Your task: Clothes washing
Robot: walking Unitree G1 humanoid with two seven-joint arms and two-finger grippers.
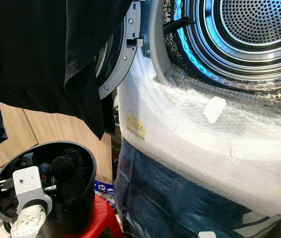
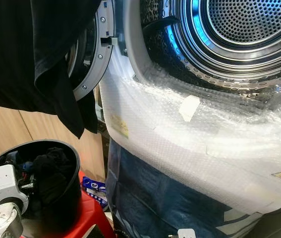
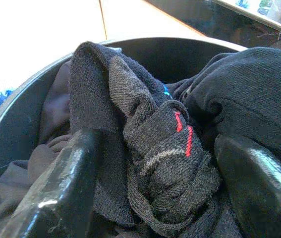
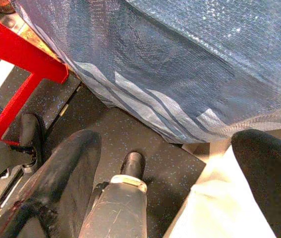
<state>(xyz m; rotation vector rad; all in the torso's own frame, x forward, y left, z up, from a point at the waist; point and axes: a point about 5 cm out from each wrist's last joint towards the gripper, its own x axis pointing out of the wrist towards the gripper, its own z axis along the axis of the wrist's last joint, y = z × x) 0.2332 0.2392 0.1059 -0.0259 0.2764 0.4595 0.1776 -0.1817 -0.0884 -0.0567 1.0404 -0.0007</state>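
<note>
A black bucket (image 1: pixel 88 166) of dark laundry (image 1: pixel 69 174) stands at the lower left on a red stool (image 1: pixel 98 218). My left arm (image 1: pixel 29 190) reaches down into it. In the left wrist view my left gripper (image 3: pixel 165 191) is open, its two fingers either side of a dark grey sock (image 3: pixel 160 148) with red marks. The washing machine's steel drum (image 1: pixel 252 29) gapes at the upper right, its door (image 1: pixel 123 57) swung open to the left. A black garment (image 1: pixel 41 54) hangs across the upper left. My right gripper (image 4: pixel 167 173) hangs open over the dark floor.
Bubble wrap (image 1: pixel 204 144) covers the machine's white front, with blue plastic sheeting (image 1: pixel 165 198) below. Wooden panelling (image 1: pixel 56 131) stands behind the bucket. The stool's red leg (image 4: pixel 26 54) and my own foot (image 4: pixel 130 166) show in the right wrist view.
</note>
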